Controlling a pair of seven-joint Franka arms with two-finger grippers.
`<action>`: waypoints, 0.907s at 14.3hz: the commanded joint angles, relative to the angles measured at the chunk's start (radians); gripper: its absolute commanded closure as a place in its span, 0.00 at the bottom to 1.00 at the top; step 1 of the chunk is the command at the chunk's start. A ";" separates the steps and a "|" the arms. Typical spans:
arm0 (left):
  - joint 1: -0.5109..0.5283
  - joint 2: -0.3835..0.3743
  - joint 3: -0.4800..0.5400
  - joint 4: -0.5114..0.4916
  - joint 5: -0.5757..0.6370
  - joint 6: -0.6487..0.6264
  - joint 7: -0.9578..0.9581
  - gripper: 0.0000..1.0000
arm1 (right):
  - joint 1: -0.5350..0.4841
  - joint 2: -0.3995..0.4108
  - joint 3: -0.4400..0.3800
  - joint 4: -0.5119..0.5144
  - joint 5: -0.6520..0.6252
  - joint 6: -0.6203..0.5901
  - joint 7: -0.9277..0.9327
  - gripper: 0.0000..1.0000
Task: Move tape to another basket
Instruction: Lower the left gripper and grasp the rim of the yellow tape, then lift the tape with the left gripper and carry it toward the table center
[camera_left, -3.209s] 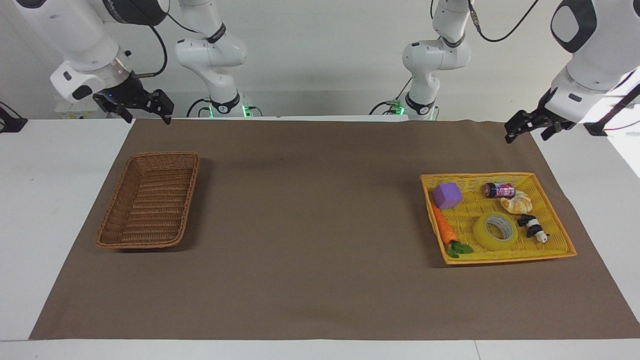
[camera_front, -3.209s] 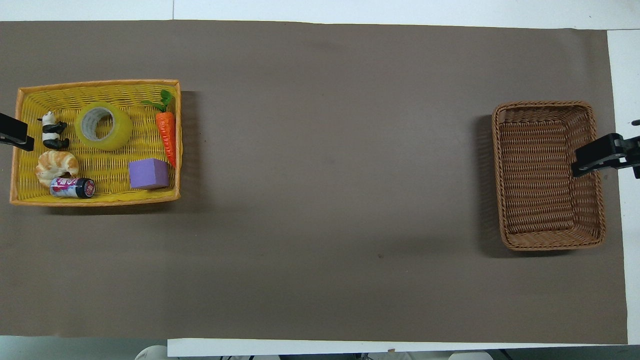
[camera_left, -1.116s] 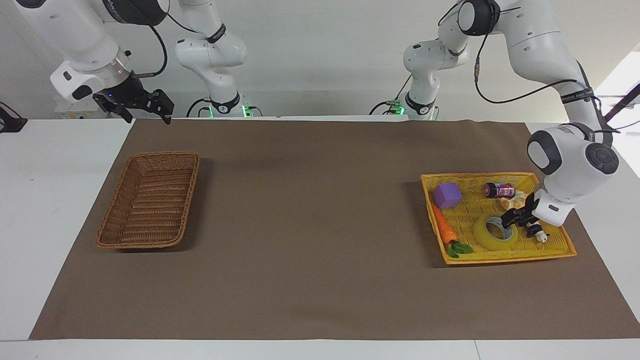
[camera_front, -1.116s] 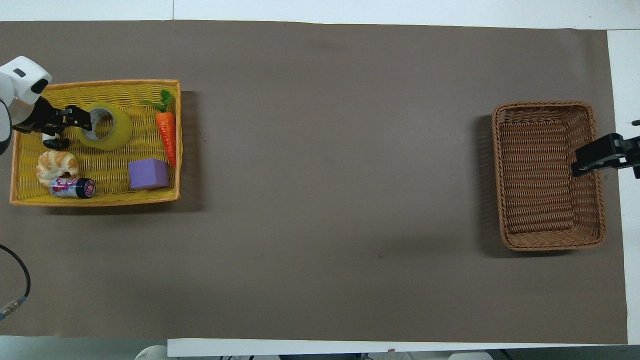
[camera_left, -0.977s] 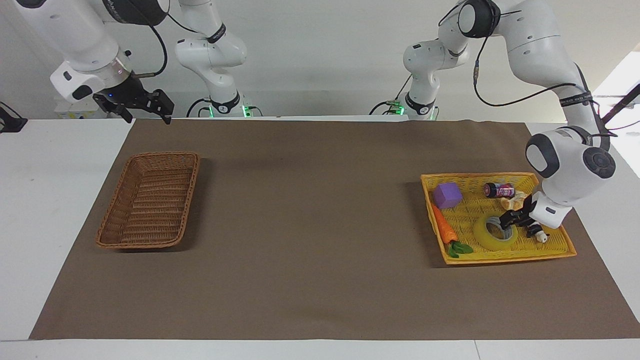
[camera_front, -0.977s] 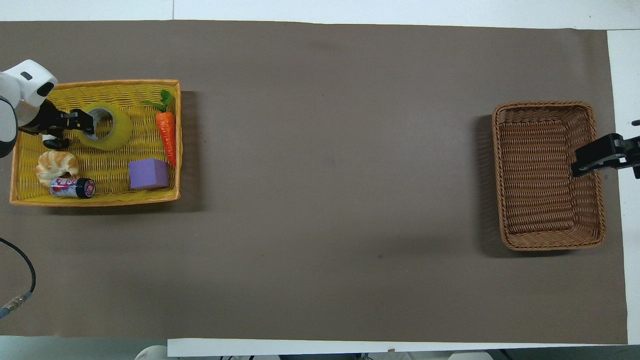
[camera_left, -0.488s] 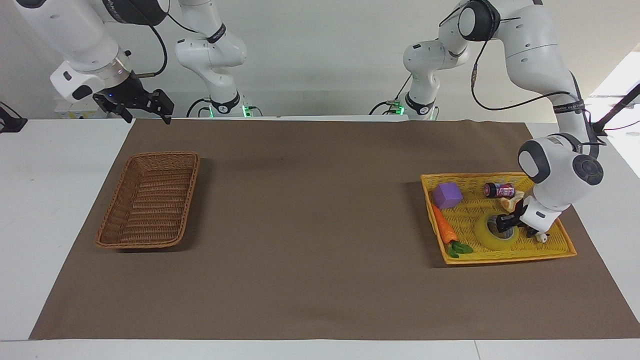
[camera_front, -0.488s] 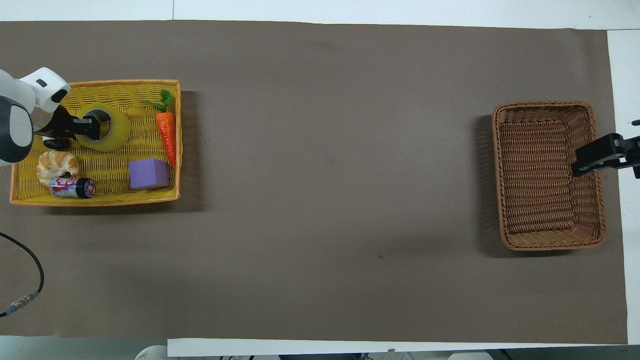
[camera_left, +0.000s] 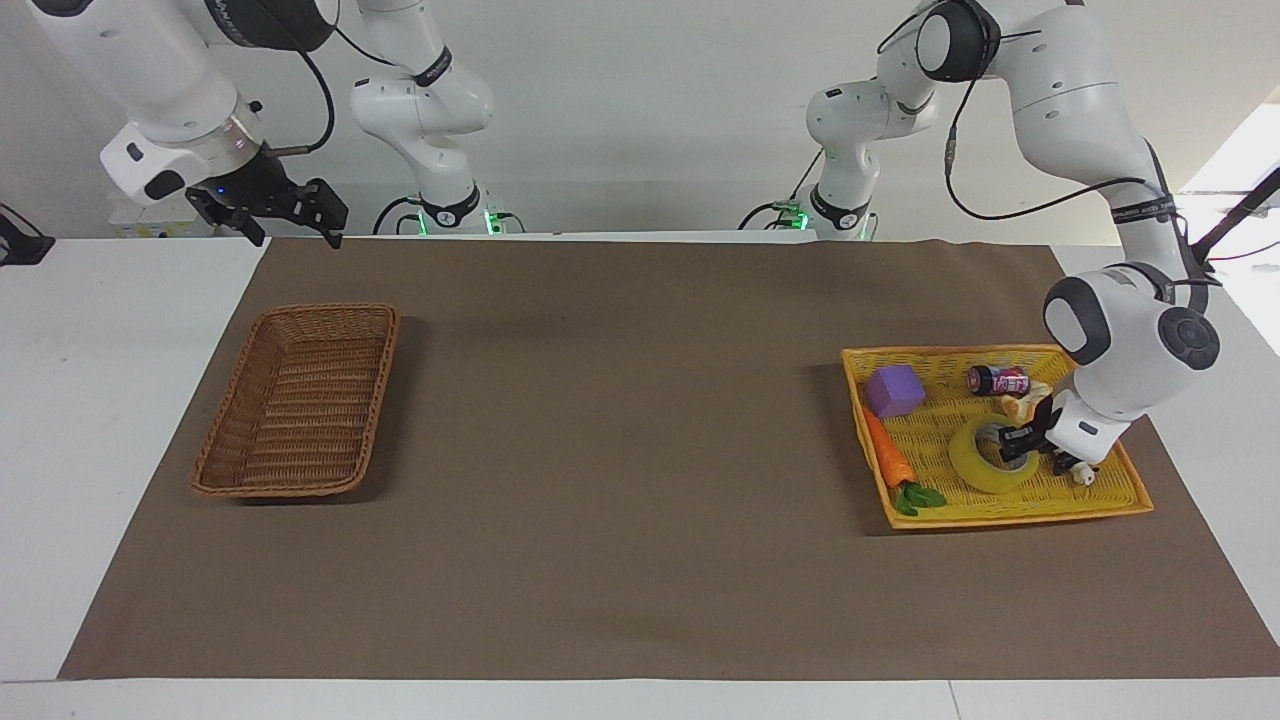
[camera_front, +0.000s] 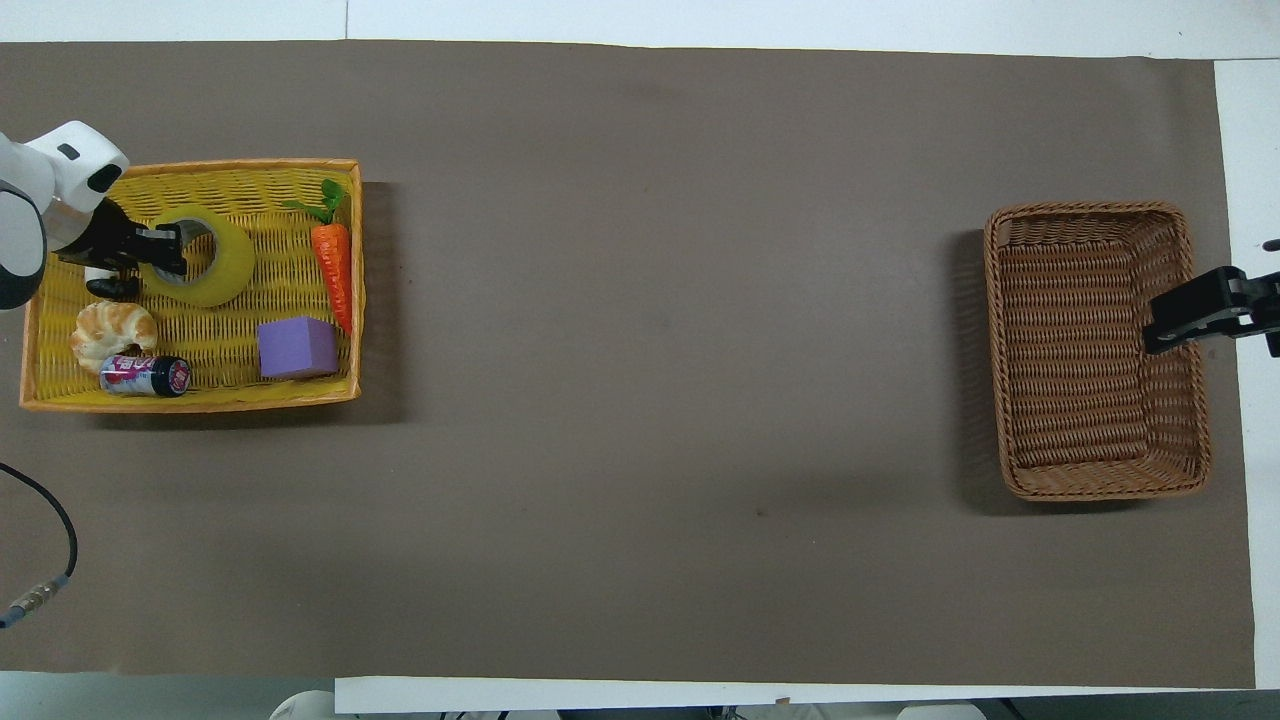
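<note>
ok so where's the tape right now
The tape is in the yellow tray at the left arm's end of the table, between the toy carrot and the panda figure, with the left gripper at its rim.

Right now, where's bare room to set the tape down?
The brown basket holds nothing; its whole floor is free. The mat between the two baskets is bare too. The yellow basket is crowded: tape, carrot, cube, croissant, can.

white table (camera_left: 60, 400), brown mat (camera_left: 620, 480) on it, wicker basket (camera_left: 300, 400), yellow tray-basket (camera_left: 1120, 490)
</note>
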 joint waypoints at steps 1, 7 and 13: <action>-0.054 -0.075 0.009 0.048 -0.082 -0.093 -0.035 1.00 | -0.003 -0.006 0.000 -0.008 0.001 -0.009 -0.024 0.00; -0.282 -0.132 0.006 0.058 -0.182 -0.142 -0.271 1.00 | -0.003 -0.006 0.000 -0.008 0.001 -0.009 -0.024 0.00; -0.476 -0.158 0.006 0.004 -0.209 -0.094 -0.422 1.00 | -0.004 -0.006 0.000 -0.008 0.001 -0.009 -0.024 0.00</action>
